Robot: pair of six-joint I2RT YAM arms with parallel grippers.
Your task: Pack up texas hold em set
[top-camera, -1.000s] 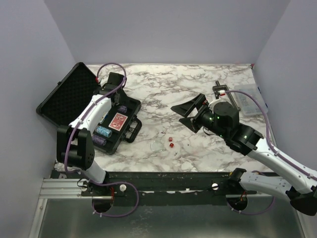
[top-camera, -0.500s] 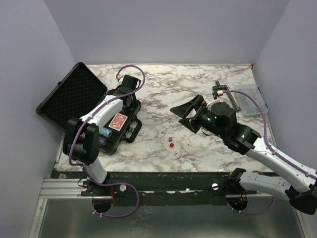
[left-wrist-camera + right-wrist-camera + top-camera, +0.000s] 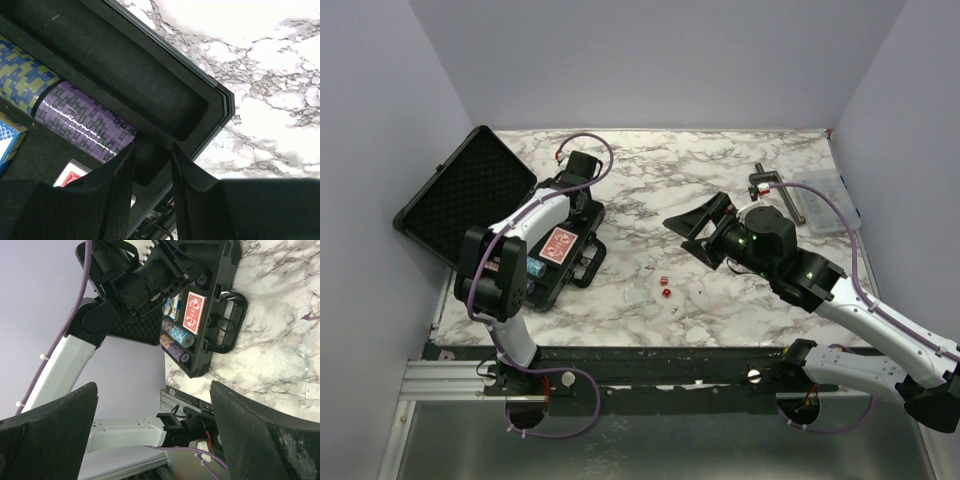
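Observation:
The black case lies open at the left, its foam lid tilted back. Its tray holds a red card deck and chip stacks. My left gripper hovers over the tray's far right corner. Its narrowly open jaws hold nothing, and a purple chip stack and a blue-yellow stack lie beside them. Two red dice sit on the marble. My right gripper hangs wide open and empty above the table, facing the case.
A clear plastic box and a dark T-shaped clamp rest at the back right. A faint clear disc lies on the marble near the case handle. Lilac walls enclose the table.
My left arm has shifted slightly over the tray's far right corner, and its jaws have narrowed. The right arm has barely moved.

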